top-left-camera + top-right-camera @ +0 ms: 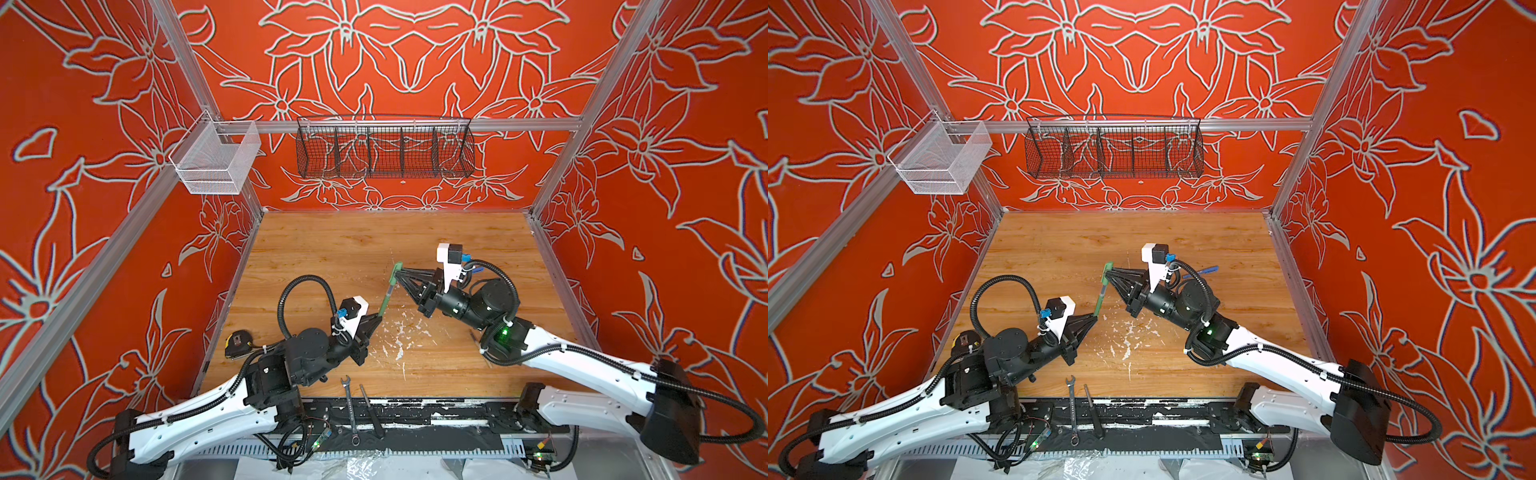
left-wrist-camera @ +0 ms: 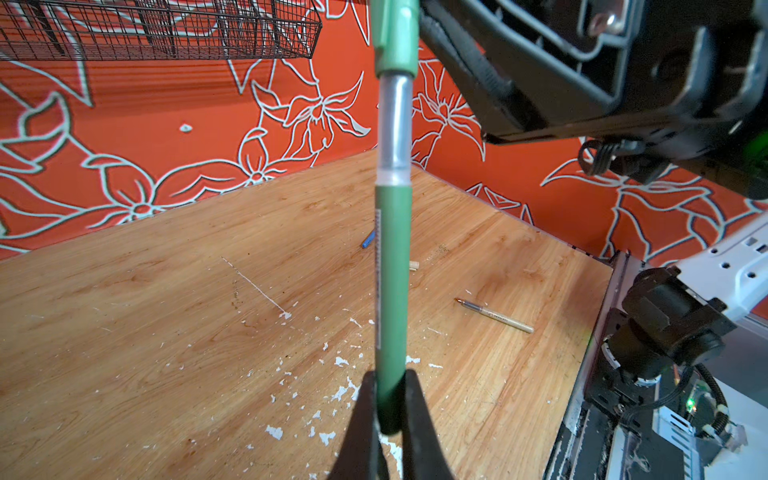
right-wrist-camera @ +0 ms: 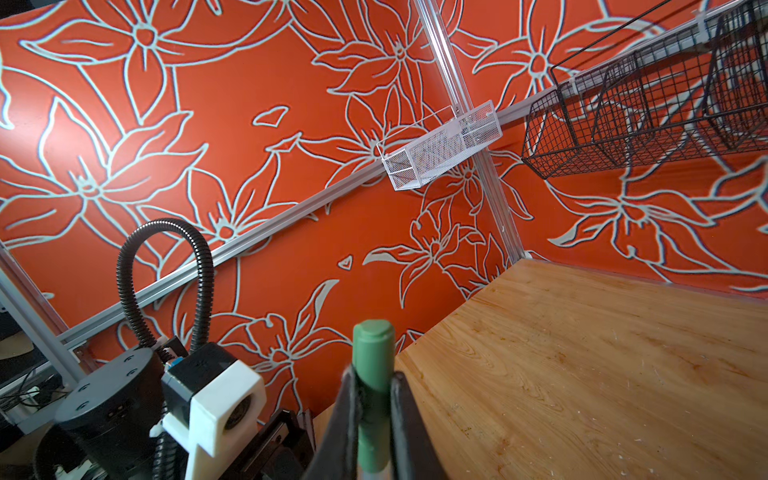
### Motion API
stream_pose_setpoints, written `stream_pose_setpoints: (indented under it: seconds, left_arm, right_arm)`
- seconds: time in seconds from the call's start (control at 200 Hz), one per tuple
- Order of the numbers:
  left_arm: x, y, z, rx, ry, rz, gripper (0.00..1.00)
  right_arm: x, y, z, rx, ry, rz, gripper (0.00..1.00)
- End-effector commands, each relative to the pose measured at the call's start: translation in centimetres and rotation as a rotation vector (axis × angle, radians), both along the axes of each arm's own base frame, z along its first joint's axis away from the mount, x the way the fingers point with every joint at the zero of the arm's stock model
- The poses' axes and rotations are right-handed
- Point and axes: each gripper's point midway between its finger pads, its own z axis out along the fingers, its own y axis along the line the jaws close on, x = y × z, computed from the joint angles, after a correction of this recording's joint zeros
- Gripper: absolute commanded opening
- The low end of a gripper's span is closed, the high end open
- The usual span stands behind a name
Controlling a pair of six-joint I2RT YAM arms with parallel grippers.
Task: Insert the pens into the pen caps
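Orange flower-patterned walls enclose a wooden tabletop [image 1: 332, 249] flecked with white. Above its middle, the left end effector [image 1: 380, 318] pinches the near end of a slim green stick pen [image 1: 385, 297], which rises toward the far side. The right end effector [image 1: 398, 273] is pressed onto a short green tube cap [image 3: 372, 345] at the pen's far end. The pen's clear tip section shows just below the cap. A thin tan stick pen [image 2: 496, 316] lies on the tabletop to the right, well apart from both.
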Motion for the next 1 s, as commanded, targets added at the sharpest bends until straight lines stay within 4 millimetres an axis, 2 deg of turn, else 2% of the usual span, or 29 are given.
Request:
stream_pose_setpoints:
  seconds: [0.0,0.385,0.661,0.696,0.841,0.996]
  left_arm:
    - [-0.5,0.2,2.5,-0.076,-0.055,-0.018,0.0]
    - [-0.5,-0.7,3.4,-0.077,-0.062,-0.043,0.0]
    - [-0.7,-0.3,5.9,-0.113,-0.121,-0.045,0.0]
    - [-0.7,-0.4,6.1,-0.114,-0.125,-0.05,0.0]
    - [-0.8,-0.7,5.9,-0.098,-0.111,-0.063,0.0]
    - [-0.9,-0.7,4.8,-0.079,-0.067,-0.064,0.0]
  right_arm:
    - [-0.2,0.0,-0.8,-0.034,0.005,-0.013,0.0]
    - [-0.6,0.5,-0.5,0.005,0.005,0.02,0.0]
    - [-0.7,0.4,-2.0,-0.036,0.025,0.006,0.0]
    - [-0.7,0.4,-2.1,-0.05,0.025,0.002,0.05]
    - [-1.0,0.1,-2.4,-0.121,0.015,-0.002,0.35]
    - [-2.1,-0.9,-2.4,-0.202,0.015,0.019,0.58]
